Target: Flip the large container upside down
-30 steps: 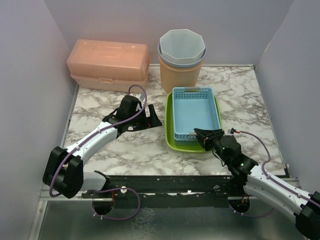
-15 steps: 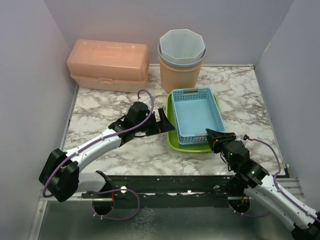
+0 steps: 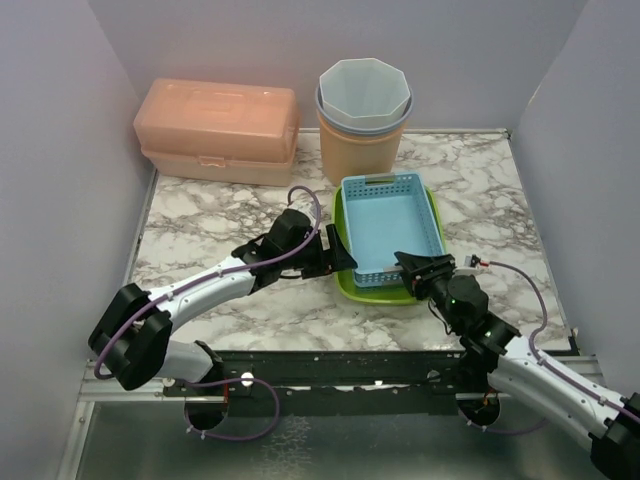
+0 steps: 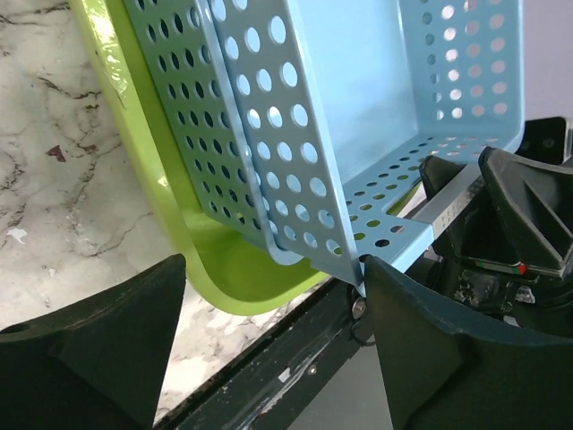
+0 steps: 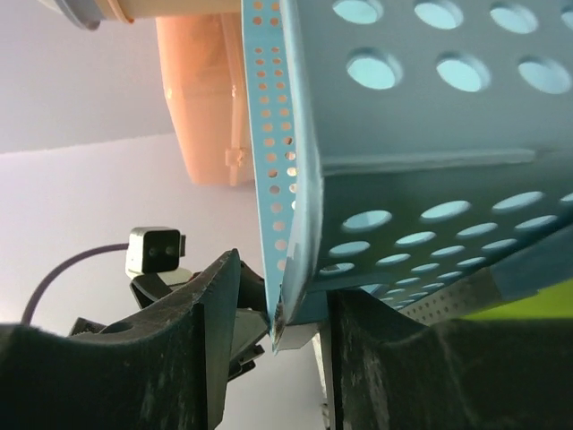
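At table centre the blue basket (image 3: 392, 220) sits in the green tray (image 3: 345, 283), its long axis running 12 to 6 o'clock. Right gripper (image 3: 410, 266) is nearest, jaws parted astride the basket's 6 o'clock rim; left gripper (image 3: 338, 250) gapes wide at its 8 o'clock corner

Surface: white table (image 3: 200, 215) with grey marble veining, walled in on three sides.
Back left: orange lidded box (image 3: 218, 130), lid closed, against the rear wall.
Back centre: upright orange bin (image 3: 362, 150) with paler bins nested inside.
Centre right: green tray (image 3: 372, 294), flat on the marble.
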Controlling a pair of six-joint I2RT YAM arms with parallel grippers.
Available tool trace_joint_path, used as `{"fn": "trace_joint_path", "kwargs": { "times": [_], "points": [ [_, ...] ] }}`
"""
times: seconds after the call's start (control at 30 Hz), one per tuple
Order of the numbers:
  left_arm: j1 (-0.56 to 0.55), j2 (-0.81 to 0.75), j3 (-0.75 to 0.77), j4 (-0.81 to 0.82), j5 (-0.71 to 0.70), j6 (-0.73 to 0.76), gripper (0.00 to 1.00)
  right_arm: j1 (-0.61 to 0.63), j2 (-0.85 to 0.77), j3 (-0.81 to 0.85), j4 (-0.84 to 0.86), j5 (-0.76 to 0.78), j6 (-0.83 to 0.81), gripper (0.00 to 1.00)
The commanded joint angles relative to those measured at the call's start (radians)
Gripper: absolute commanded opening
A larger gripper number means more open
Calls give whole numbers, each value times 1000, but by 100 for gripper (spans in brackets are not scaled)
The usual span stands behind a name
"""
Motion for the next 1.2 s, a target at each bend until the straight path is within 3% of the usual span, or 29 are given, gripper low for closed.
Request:
{"fn": "trace_joint_path", "kwargs": {
  "times": [0.0, 0.1, 0.33, 0.53, 0.73, 0.9, 1.17],
  "points": [
    [-21, 9, 14, 19, -2, -5, 81, 0, 73, 59, 181, -45, -87, 40],
    [-27, 1, 15, 19, -8, 1, 81, 0, 112, 45, 225, -48, -34, 35],
    [-29, -8, 34, 19, 6, 23, 81, 0, 136, 16, 287, -41, 9, 36],
    [-54, -42, 65, 27, -10, 94, 89, 0, 72, 25, 213, -5, -24, 11],
    [-60, -96, 60, 25, -77, 107, 90, 0, 32, 28, 133, 39, -19, 8],
    [-58, -174, -48, 10, -258, 6, 98, 0, 14, 31, 127, 59, -2, 1],
    [-58, -211, -90, 15, -316, -9, 98, 0, -2, 33, 134, 77, 15, 1]
  ]
}}
